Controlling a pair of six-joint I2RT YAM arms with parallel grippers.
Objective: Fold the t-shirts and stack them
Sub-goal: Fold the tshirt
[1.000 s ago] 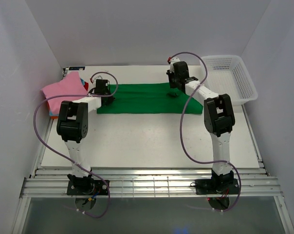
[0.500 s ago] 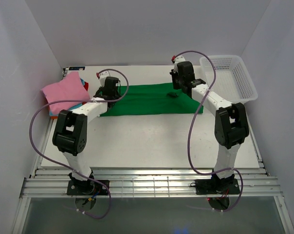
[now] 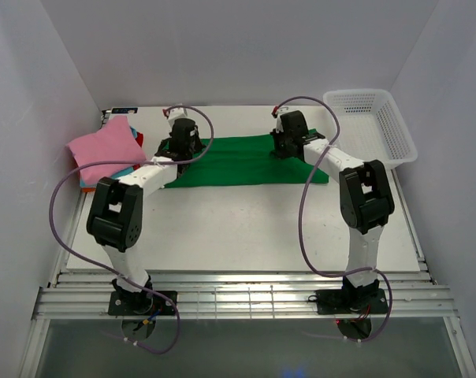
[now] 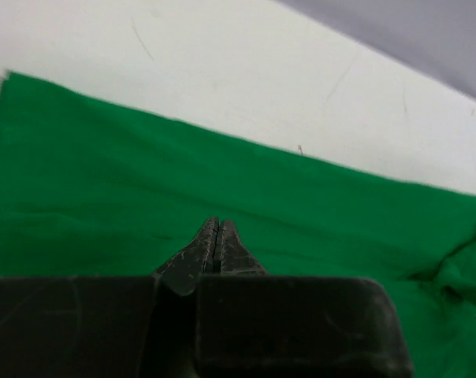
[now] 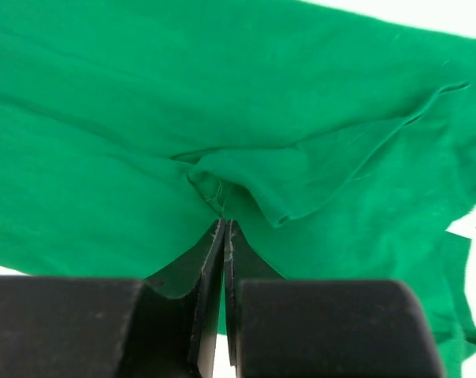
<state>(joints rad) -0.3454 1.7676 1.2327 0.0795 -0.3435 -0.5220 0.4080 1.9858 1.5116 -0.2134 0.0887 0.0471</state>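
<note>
Bright green cloth t-shirt (image 5: 143, 118) — soft, matt, creased, fine-textured. White plastic mesh basket (image 3: 402, 130) — smooth. White flat tabletop (image 3: 246, 228): matt, with faint hairline scratches.

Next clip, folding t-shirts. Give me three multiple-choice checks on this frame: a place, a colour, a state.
1. Where does the white basket stand?
A. far right of the table
B. near left corner
C. between the arm bases

2. What colour tops the folded stack?
A. orange
B. pink
C. green

3. How is the right pincer?
A. wide open in the air
B. shut on a fold of the green t-shirt
C. out of view

Key: 1 A, it sits at the far right edge; 2 B, pink cloth lies on top; 3 B, its wrist view shows closed tips with cloth bunched at them.
</note>
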